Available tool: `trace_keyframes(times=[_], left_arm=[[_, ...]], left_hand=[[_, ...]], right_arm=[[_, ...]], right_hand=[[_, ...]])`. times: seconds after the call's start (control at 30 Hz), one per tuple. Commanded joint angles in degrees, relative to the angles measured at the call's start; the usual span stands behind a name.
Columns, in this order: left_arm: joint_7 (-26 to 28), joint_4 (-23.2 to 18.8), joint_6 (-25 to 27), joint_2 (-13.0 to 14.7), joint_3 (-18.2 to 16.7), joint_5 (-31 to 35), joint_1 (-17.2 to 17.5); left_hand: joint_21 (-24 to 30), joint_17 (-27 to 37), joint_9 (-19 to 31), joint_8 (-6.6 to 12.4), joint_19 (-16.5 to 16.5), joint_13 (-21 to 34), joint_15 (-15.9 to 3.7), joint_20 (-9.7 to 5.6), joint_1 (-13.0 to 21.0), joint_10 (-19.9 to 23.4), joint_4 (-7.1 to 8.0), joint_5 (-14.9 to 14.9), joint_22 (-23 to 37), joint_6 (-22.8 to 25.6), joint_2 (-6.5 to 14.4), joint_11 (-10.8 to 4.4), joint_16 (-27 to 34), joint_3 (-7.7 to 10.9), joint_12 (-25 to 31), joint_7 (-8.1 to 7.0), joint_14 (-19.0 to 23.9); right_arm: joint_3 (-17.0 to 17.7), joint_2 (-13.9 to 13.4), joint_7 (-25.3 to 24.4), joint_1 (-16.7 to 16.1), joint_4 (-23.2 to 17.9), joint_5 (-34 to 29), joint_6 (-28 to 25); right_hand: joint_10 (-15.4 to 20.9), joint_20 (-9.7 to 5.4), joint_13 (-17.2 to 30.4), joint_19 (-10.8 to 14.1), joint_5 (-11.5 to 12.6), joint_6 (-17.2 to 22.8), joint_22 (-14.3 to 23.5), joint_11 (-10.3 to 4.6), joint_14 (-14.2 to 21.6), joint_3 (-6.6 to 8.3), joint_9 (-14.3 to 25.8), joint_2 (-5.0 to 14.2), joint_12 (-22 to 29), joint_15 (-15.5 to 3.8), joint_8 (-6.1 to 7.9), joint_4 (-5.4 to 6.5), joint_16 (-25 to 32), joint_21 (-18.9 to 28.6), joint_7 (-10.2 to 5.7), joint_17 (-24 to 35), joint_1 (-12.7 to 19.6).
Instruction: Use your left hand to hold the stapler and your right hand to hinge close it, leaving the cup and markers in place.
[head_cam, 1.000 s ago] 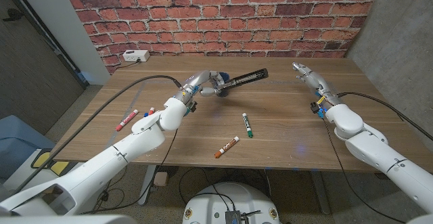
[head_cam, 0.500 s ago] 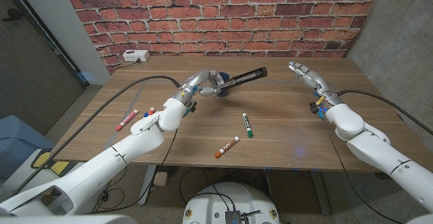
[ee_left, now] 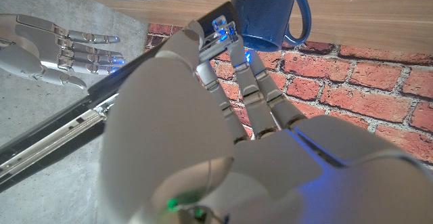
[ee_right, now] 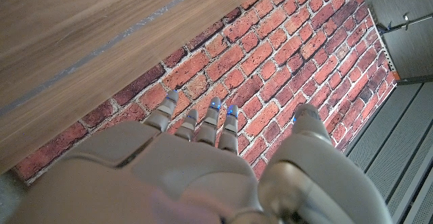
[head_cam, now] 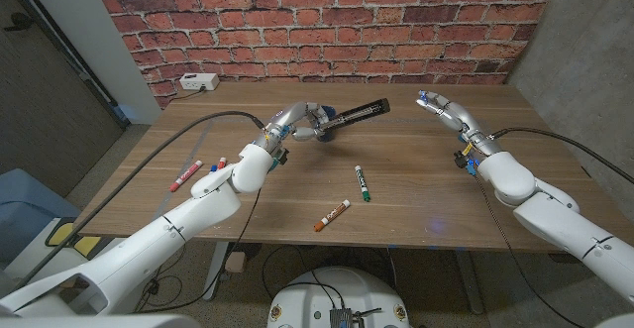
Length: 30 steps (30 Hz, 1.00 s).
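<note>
My left hand point(head_cam: 287, 125) holds the stapler at the back middle of the table. The stapler's black upper arm point(head_cam: 357, 111) stands hinged open, slanting up to the right. In the left wrist view my left hand point(ee_left: 223, 136) wraps the stapler's base, and the long black arm point(ee_left: 61, 132) runs past it. The blue cup point(ee_left: 270, 11) stands just beyond the fingers; in the head view the cup point(head_cam: 319, 130) is mostly hidden by the hand. My right hand point(head_cam: 443, 111) hovers open to the right of the stapler arm, fingers apart, also seen as the right hand point(ee_left: 61, 48) and the right hand point(ee_right: 203, 170).
A green marker point(head_cam: 363, 182) and an orange marker point(head_cam: 333, 215) lie in the middle front. A red marker point(head_cam: 184, 175) and another marker point(head_cam: 218, 164) lie at the left. A white box point(head_cam: 199, 82) sits at the back left by the brick wall.
My right hand has moved left, closer to the stapler's raised arm. The left hand and stapler have stayed put.
</note>
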Motion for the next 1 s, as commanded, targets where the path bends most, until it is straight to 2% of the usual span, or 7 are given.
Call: trace_keyframes(times=[0.03, 0.3, 0.5, 0.53, 0.57, 0.7, 1.0], left_arm=[[0.08, 0.60, -0.93, -0.59, 0.16, -0.63, -0.15], [0.03, 1.71, -1.91, -1.10, 0.46, -1.13, -0.52], [-0.67, 1.58, -1.56, -1.07, 0.46, -1.51, -0.70], [-0.85, 1.58, -1.57, -1.05, 0.46, -1.67, -0.73], [-0.99, 1.59, -1.56, -1.01, 0.48, -1.74, -0.77], [-1.04, 1.66, -1.67, -1.00, 0.48, -1.93, -0.75], [-0.74, 1.88, -2.16, -1.06, 0.06, -2.94, -0.28]], left_hand=[[0.40, 0.90, 1.72, 0.19, -0.49, 6.79, -11.66, -1.62, -0.02, -0.44, 2.15, -0.38, -0.28, -0.38, 1.41, 0.16, -0.16, 2.31, 0.61, 0.21, 3.47], [0.40, 0.90, 1.72, 0.19, -0.49, 6.79, -11.66, -1.62, -0.02, -0.44, 2.15, -0.38, -0.28, -0.39, 1.41, 0.15, -0.16, 2.31, 0.61, 0.22, 3.47], [0.40, 0.90, 1.72, 0.19, -0.49, 6.79, -11.66, -1.62, -0.02, -0.44, 2.15, -0.38, -0.28, -0.39, 1.41, 0.15, -0.16, 2.31, 0.61, 0.22, 3.47], [0.63, 1.50, 1.80, 0.76, -1.45, 6.96, -11.81, -1.02, -1.04, -1.17, 1.89, -0.43, -0.51, 0.09, 2.33, 0.61, -0.17, 0.96, 0.39, -0.22, 3.25], [0.63, 1.60, 1.68, 0.60, -1.76, 6.98, -11.91, -0.82, -0.46, -0.76, 1.34, -0.61, -0.71, -0.45, 2.37, -0.14, -0.32, 1.11, 0.41, -0.05, 3.18], [0.63, 1.60, 1.68, 0.59, -1.76, 6.98, -11.91, -0.82, -0.45, -0.75, 1.32, -0.61, -0.72, -0.47, 2.36, -0.15, -0.32, 1.11, 0.41, -0.04, 3.18], [1.37, 1.63, 1.48, 0.62, -0.46, 7.24, -11.79, -1.57, -0.37, -0.97, 1.25, -0.96, -1.17, -0.69, 2.55, -0.07, -0.70, 1.05, 0.49, 0.22, 3.37]], right_arm=[[0.89, -1.57, -0.50, -1.55, -2.82, -2.89, -1.38], [1.55, -2.49, -0.03, -2.44, -4.43, -3.69, -1.99], [1.31, -2.61, 0.47, -2.48, -4.68, -4.67, -1.45], [1.22, -2.58, 0.57, -2.43, -4.70, -4.81, -1.37], [1.14, -2.54, 0.62, -2.39, -4.76, -4.96, -1.39], [0.87, -2.39, 0.76, -2.31, -4.91, -5.58, -1.03], [0.72, -3.10, 0.87, -2.53, -6.25, -7.88, -1.56]], right_hand=[[0.80, -0.21, 0.33, -0.07, -0.20, 0.36, 0.23, 0.43, -0.06, 0.33, 0.32, -0.15, 0.24, -0.39, -0.24, -0.26, 0.27, 0.04, -0.72, 0.17, 0.75], [1.40, -0.08, 0.43, -0.13, -0.29, 0.19, 0.23, -0.31, -0.02, 0.27, 0.32, -0.46, 0.34, -0.24, -0.48, -0.41, 0.28, 0.02, -1.40, 0.18, 1.06], [2.13, -0.04, 0.53, -0.04, -0.26, 0.38, 0.24, 0.02, 0.35, 0.57, 0.34, -0.11, 0.51, -0.22, -0.53, -0.54, 0.43, 0.06, -1.84, 0.18, 1.68], [2.18, -0.07, 0.54, -0.04, -0.26, 0.36, 0.24, 0.02, 0.42, 0.60, 0.34, -0.06, 0.52, -0.22, -0.55, -0.54, 0.46, 0.06, -1.84, 0.18, 1.73], [2.24, 0.00, 0.56, 0.00, -0.25, 0.39, 0.24, 0.06, 0.47, 0.68, 0.35, 0.04, 0.53, -0.22, -0.56, -0.56, 0.48, 0.07, -1.91, 0.19, 1.85], [2.36, 0.00, 0.61, 0.10, -0.24, 0.47, 0.24, 0.07, 0.61, 0.91, 0.35, 0.32, 0.52, -0.19, -0.58, -0.66, 0.54, 0.12, -2.22, 0.19, 2.28], [2.71, 0.17, 0.90, 0.45, -0.39, 0.19, 0.24, -0.21, 0.95, 2.38, 0.39, 1.24, 0.34, -0.20, -0.87, -1.60, 0.65, 0.20, -2.46, 0.19, 5.58]])
